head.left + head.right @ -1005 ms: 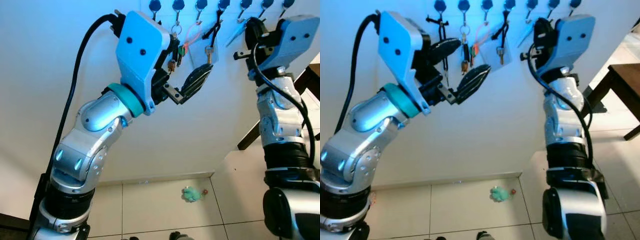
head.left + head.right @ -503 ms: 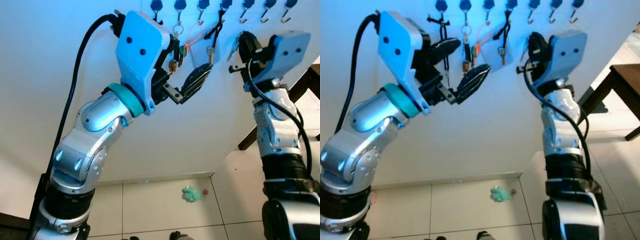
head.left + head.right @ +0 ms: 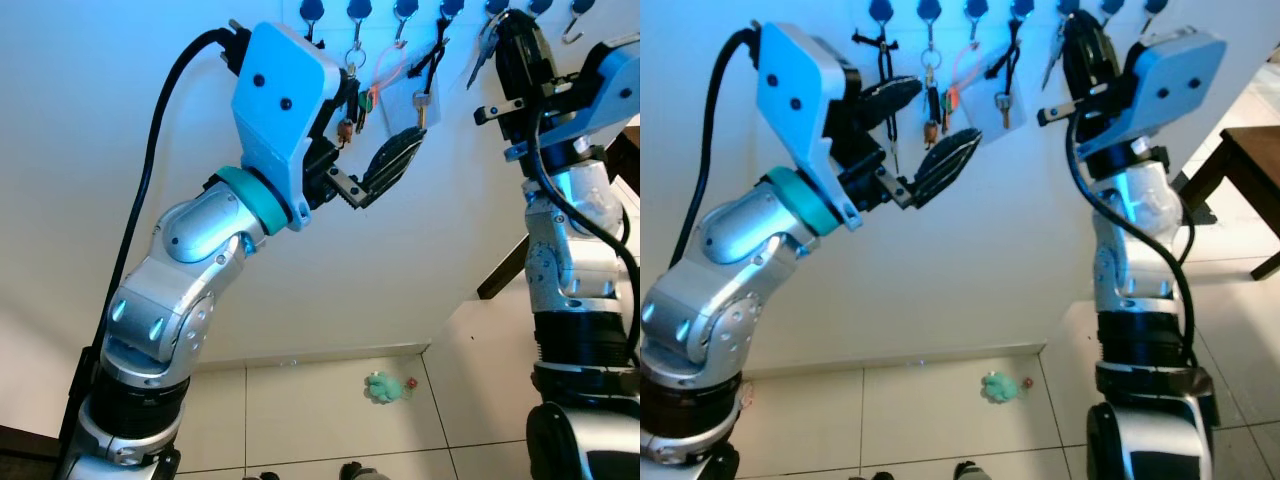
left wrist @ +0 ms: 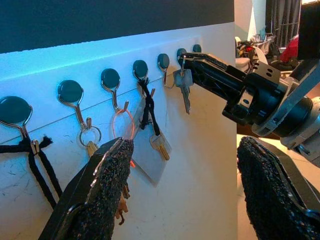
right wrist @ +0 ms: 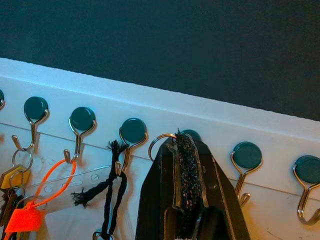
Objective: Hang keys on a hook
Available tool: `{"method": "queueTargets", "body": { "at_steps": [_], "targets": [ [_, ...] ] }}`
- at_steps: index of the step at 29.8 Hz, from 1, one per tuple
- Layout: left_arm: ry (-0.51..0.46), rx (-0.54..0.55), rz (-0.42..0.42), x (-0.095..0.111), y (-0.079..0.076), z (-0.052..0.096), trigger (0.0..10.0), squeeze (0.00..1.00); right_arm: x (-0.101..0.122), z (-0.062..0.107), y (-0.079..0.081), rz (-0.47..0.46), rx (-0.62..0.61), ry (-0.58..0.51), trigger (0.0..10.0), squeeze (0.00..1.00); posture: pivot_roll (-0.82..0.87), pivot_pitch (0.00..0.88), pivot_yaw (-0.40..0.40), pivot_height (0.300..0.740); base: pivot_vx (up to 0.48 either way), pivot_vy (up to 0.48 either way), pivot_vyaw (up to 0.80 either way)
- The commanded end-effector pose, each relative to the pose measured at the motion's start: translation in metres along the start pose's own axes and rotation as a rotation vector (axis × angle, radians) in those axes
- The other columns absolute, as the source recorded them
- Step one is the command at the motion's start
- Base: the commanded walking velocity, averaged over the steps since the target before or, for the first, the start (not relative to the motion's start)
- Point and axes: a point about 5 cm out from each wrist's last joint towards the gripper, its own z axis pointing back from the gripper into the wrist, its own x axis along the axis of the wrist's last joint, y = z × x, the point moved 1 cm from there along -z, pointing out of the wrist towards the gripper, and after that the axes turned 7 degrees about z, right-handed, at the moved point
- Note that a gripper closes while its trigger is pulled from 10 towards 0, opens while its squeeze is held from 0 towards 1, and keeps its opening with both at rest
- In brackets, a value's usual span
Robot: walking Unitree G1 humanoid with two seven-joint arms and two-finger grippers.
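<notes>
Right tool (image 4: 186, 59) pinched on the key (image 4: 183, 89), blade hanging down, ring level with the hook (image 4: 165, 71); left tool (image 4: 190, 192) spread, farther off.

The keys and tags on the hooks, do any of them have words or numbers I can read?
No text can be read.
The clear tag shows no words.
The orange tag shows no words either.
The key held at a hook by the right gripper is too small to show any stamp.
The left gripper bears no label.
</notes>
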Motion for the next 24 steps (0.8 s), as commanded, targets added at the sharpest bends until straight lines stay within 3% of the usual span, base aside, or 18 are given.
{"method": "queueTargets", "body": {
  "at_steps": [1, 14, 24],
  "targets": [
    [0.005, -0.014, 0.000, 0.000, -0.003, 0.001, 10.0, 0.00, 0.007, -0.002, -0.005, 0.015, -0.022, -0.020, 10.0, 0.00, -0.10, 0.154, 0.088, 0.740, 0.000, 0.000, 0.00],
    [0.009, -0.013, 0.002, -0.001, -0.003, 0.001, 10.0, 0.00, -0.001, 0.012, -0.015, 0.032, -0.083, 0.037, 10.0, 0.00, -0.11, 0.158, 0.094, 0.740, 0.000, 0.000, 0.00],
    [0.006, -0.018, 0.002, -0.001, -0.004, 0.000, 10.0, 0.00, -0.008, 0.009, -0.017, 0.032, -0.095, 0.068, 10.0, 0.00, -0.11, 0.152, 0.093, 0.740, 0.000, 0.000, 0.00]
  ]
}}
